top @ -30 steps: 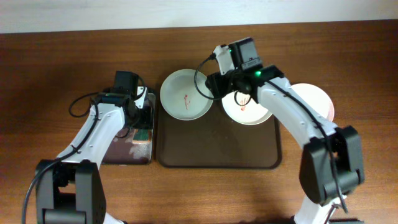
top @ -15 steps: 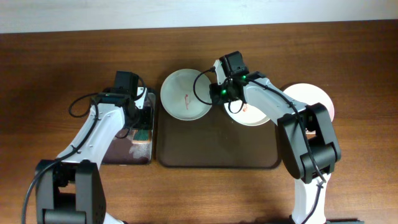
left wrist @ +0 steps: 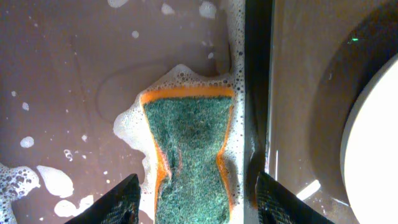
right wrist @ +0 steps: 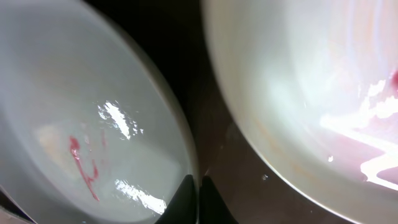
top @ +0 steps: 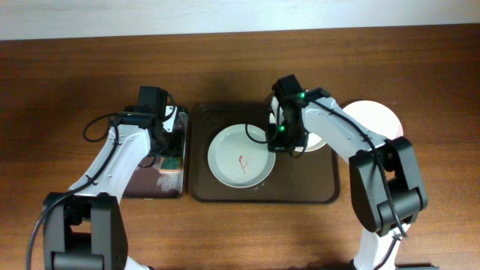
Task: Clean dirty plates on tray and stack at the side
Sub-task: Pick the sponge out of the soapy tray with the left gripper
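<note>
A pale plate with a red smear lies in the middle of the dark brown tray. My right gripper is shut on its right rim; in the right wrist view the fingertips pinch the edge of this plate. A second plate sits at the tray's back right, mostly under my right arm, and shows pink smears. A third plate rests on the table right of the tray. My left gripper hangs open, straddling the sponge.
The green-orange sponge lies in foam in a narrow black tray left of the brown tray. The black tray's rim runs close beside my left gripper's right finger. Bare wooden table surrounds both trays.
My right gripper shut on the smeared plate's rim and pulled it from the tray's back left corner to the tray's middle. The left arm stayed over the sponge.
</note>
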Controlling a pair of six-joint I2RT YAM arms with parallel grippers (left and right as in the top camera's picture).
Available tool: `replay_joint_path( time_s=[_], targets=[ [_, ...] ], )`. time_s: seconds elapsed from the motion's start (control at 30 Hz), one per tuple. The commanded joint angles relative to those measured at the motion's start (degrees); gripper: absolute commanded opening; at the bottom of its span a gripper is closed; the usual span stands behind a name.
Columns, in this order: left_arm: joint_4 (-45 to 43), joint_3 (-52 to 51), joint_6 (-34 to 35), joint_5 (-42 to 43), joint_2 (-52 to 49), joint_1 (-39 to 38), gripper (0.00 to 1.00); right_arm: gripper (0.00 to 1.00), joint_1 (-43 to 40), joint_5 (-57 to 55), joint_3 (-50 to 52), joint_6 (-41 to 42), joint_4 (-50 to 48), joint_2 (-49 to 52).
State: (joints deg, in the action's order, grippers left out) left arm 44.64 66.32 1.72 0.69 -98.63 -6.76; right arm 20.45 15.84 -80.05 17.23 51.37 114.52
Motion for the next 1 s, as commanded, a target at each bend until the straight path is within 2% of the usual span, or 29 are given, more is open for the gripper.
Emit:
replay_joint_path(
  time_s=[0.0,0.03,0.07,0.13,0.17,0.27,0.37,0.47,0.53,0.57,0.63,0.87,0.97],
  targets=[
    [0.5,0.5,0.0,0.7,0.4,0.0,0.57,0.04,0.2,-1.1,4.1,13.3,-2.6,-0.7],
    [0.5,0.5,0.0,0.7,0.4,0.0,0.57,0.04,0.2,0.4,4.6,16.5,-2.8,-0.7],
    [0.5,0.5,0.0,0.7,0.4,0.0,0.57,0.04,0.2,3.1,4.6,16.4,-2.7,-0.7],
    [0.4,0.5,0.0,0.7,0.4,0.0,0.57,0.21,0.2,7.6,4.6,16.0,-0.5,-0.7],
    [0.4,0.5,0.0,0.7,0.4,0.0,0.57,0.37,0.2,7.5,4.6,15.6,1.1,-0.7],
    [0.4,0.5,0.0,0.7,0.4,0.0,0.57,0.41,0.1,3.5,4.6,8.8,-1.7,-0.7],
    [0.4,0.5,0.0,0.7,0.4,0.0,0.57,0.41,0.1,-5.2,4.6,6.5,-7.4,-0.7],
    [0.4,0.5,0.0,0.7,0.4,0.0,0.57,0.38,0.1,-8.6,4.6,6.5,-10.4,-0.7],
    [0.4,0.5,0.0,0.7,0.4,0.0,0.57,0.18,0.2,-8.6,4.6,6.6,-10.9,-0.7],
    [0.4,0.5,0.0,0.7,0.4,0.0,0.57,0.11,0.2,-8.0,4.6,6.5,-10.4,-0.7],
    [0.4,0.5,0.0,0.7,0.4,0.0,0.57,0.04,0.2,-5.7,4.7,6.5,-9.9,-0.7],
    [-0.2,-0.9,0.0,1.5,-0.2,-0.2,0.56,0.04,0.2,-3.4,4.7,6.6,-7.4,-0.7],
    [-1.6,-3.0,0.0,1.5,-0.5,-0.4,0.52,0.04,0.2,-3.4,4.7,6.6,-7.4,-0.7]
  ],
)
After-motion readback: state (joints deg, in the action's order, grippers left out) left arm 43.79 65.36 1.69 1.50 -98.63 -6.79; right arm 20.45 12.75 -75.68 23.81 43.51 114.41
